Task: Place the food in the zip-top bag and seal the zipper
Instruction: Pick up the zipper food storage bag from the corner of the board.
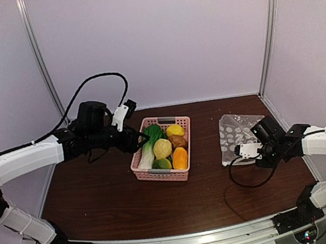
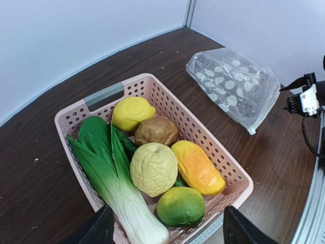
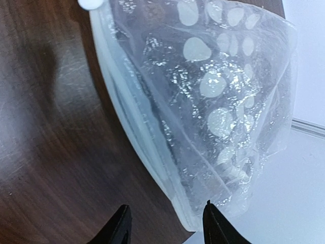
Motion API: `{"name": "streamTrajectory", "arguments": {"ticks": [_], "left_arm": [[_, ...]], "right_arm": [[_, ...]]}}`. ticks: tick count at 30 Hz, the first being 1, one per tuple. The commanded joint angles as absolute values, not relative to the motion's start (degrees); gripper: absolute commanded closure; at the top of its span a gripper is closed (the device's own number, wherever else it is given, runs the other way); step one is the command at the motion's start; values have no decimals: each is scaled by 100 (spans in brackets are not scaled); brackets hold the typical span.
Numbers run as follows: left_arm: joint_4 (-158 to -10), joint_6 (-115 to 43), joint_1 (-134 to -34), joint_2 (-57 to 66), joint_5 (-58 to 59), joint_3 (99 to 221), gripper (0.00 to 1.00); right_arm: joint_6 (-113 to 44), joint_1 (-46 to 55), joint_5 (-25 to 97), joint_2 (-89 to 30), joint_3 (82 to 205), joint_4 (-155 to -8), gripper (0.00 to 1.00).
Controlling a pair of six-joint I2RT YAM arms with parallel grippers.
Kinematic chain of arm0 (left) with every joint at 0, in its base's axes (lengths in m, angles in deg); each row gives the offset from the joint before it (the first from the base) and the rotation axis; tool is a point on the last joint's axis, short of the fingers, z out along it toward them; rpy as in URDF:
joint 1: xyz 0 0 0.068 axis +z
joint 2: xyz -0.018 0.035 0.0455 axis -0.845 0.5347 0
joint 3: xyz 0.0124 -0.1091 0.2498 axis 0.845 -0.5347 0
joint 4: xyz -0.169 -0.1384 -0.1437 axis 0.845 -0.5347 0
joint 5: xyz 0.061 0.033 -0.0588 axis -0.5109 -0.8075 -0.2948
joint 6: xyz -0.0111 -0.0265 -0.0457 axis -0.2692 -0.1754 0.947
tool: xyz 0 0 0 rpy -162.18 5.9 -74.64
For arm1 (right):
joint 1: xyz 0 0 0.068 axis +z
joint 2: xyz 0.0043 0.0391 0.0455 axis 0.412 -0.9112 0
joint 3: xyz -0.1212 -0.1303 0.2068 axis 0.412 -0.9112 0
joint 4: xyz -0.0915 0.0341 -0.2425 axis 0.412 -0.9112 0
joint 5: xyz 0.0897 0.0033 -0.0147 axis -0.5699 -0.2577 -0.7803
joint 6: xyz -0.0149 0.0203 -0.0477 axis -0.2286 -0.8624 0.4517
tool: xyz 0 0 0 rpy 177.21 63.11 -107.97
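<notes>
Black fingertips [image 3: 122, 229] of the right gripper [image 3: 165, 229] stand apart at the bottom of its wrist view, clamped on nothing. The clear flexible zip-top bag printed with white oval dots [image 3: 218, 101] lies flat on the dark wooden table [image 3: 45, 152], one corner just ahead of those jaws and between them. Whether it touches them cannot be told.

Along the bag's edge a thin clear strip, seemingly the zipper [image 3: 133, 127], slants away from the jaws, so that edge runs roughly along the gripper's reach, not across it. The bag looks empty.

All the food sits well off to that gripper's side in a pink lattice plastic basket [image 2: 167, 99]: a yellow lemon [image 2: 133, 113], a brown round piece [image 2: 156, 130], an orange piece [image 2: 197, 166], a pale yellow round piece, a green round piece and a leafy green vegetable [image 2: 106, 168].

The left gripper [image 2: 167, 231] hovers over the basket's near end, jaws wide and holding nothing. It is the nearer arm for the food, as the right one is for the bag.
</notes>
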State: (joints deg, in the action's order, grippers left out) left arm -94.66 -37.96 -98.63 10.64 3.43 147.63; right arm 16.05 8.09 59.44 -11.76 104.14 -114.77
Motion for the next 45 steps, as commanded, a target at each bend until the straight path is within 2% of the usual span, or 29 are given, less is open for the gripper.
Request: {"name": "streamTrajectory", "arguments": {"ticks": [1, 10, 13, 15, 19, 23, 29, 35, 45], "left_arm": [[-9213, -3851, -9890, 1173, 293, 14789, 25], [-9215, -3839, -9890, 1179, 313, 14787, 25], [-9195, -3805, -9890, 1189, 313, 14789, 25], [-9172, -3771, -9890, 1195, 348, 14789, 26], [-9094, -3641, -9898, 1291, 558, 14814, 29], [-9351, -3575, -10030, 1457, 516, 15043, 32], [-10131, -3417, -10368, 2013, 123, 15675, 27], [-11065, -2429, -10416, 2980, -399, 16472, 26], [-11093, -2008, -10417, 4001, -687, 17183, 28]], "right_arm": [[1742, 823, 6526, -1215, 10150, -10591, 52], [1737, 809, 6847, -1806, 9866, -9668, 53], [1784, 799, 7067, -1934, 9812, -9373, 57], [1757, 768, 7153, -1951, 9846, -9305, 65], [1650, 725, 6982, -1677, 10245, -9717, 99], [1304, 717, 6622, -1490, 10956, -10552, 100], [463, 701, 5898, -1860, 12054, -11529, 100], [36, 682, 5663, -2322, 12465, -11610, 100], [-280, 538, 5311, -2753, 13427, -12134, 100]]}}
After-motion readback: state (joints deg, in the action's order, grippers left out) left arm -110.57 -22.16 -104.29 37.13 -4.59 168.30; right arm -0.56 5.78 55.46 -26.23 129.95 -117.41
